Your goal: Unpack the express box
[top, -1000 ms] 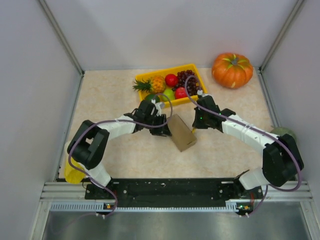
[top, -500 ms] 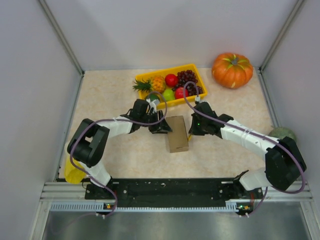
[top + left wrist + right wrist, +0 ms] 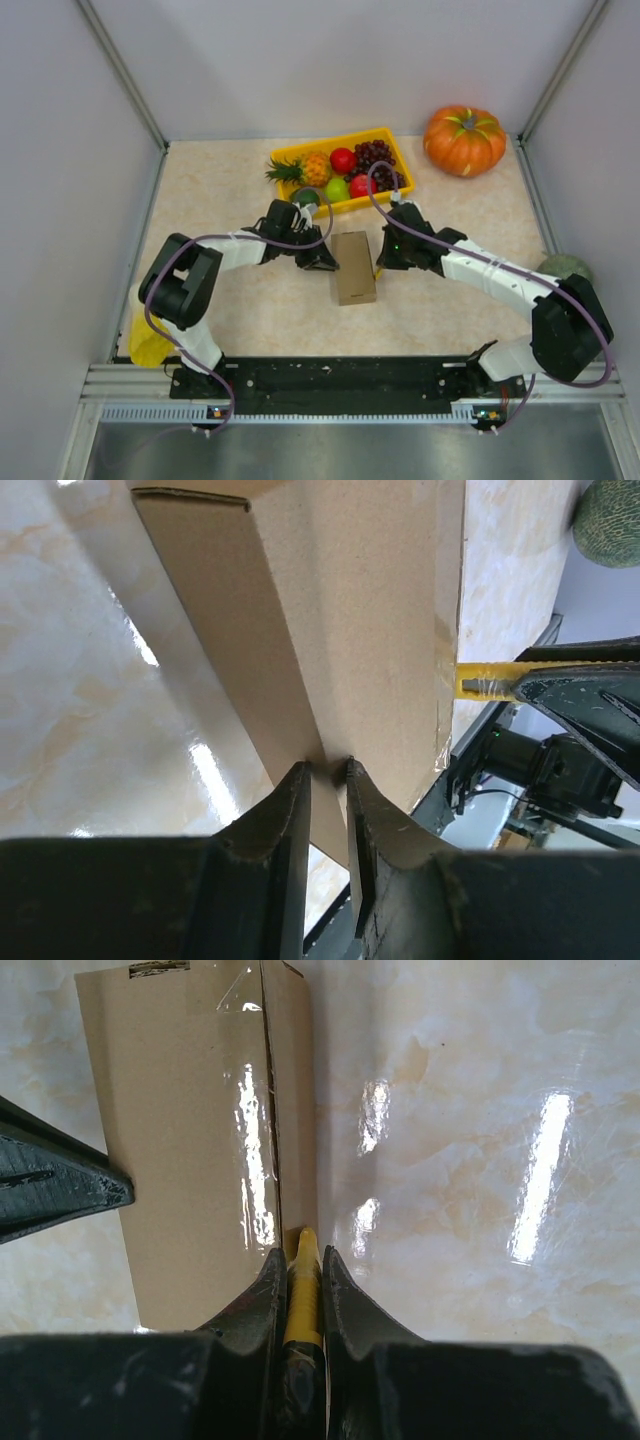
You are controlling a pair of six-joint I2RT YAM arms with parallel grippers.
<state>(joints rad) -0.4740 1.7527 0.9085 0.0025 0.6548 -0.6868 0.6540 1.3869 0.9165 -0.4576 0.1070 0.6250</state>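
Note:
The express box [image 3: 354,266], a flat brown cardboard box, lies mid-table between both grippers. My left gripper [image 3: 325,262] is at its left edge. In the left wrist view the left gripper [image 3: 326,767] has its jaws a narrow gap apart, tips against the ridge where the box's side [image 3: 225,630] meets its top, with nothing clamped between them. My right gripper [image 3: 383,262] is at the box's right edge. It is shut on a yellow cutter [image 3: 300,1280], whose tip touches the taped box [image 3: 190,1150] near its long edge. The cutter [image 3: 485,680] also shows in the left wrist view.
A yellow tray [image 3: 290,152] full of fruit stands just behind the box. An orange pumpkin [image 3: 464,140] sits at the back right and a green melon [image 3: 565,265] by the right wall. A yellow object [image 3: 145,345] lies beside the left arm's base. Walls close three sides.
The box has turned from a slant to lie straight. My left jaws have narrowed at its left edge. The right gripper with the cutter has moved in to the box's right edge.

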